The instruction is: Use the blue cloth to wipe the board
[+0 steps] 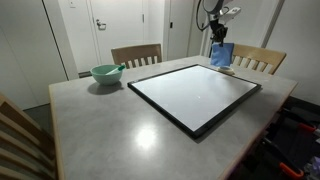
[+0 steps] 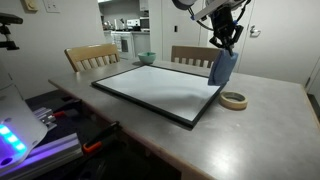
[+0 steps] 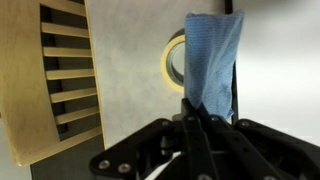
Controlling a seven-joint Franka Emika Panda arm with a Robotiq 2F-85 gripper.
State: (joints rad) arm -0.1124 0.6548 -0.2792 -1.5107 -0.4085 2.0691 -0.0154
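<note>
The blue cloth (image 1: 221,54) (image 2: 222,68) (image 3: 212,62) hangs limp from my gripper (image 1: 218,37) (image 2: 225,46) (image 3: 196,112), whose jaws are shut on its upper end. The cloth dangles just above the board's (image 1: 195,94) (image 2: 160,88) far corner, over its black frame. The board lies flat on the grey table, glossy white. In the wrist view the cloth covers part of the board's edge (image 3: 235,95) and part of a tape roll.
A roll of masking tape (image 2: 233,100) (image 3: 174,62) lies on the table beside the board's corner under the cloth. A pale green bowl (image 1: 106,73) (image 2: 147,58) sits past the board. Wooden chairs (image 1: 136,55) (image 1: 258,61) (image 3: 60,75) stand around the table (image 1: 100,120).
</note>
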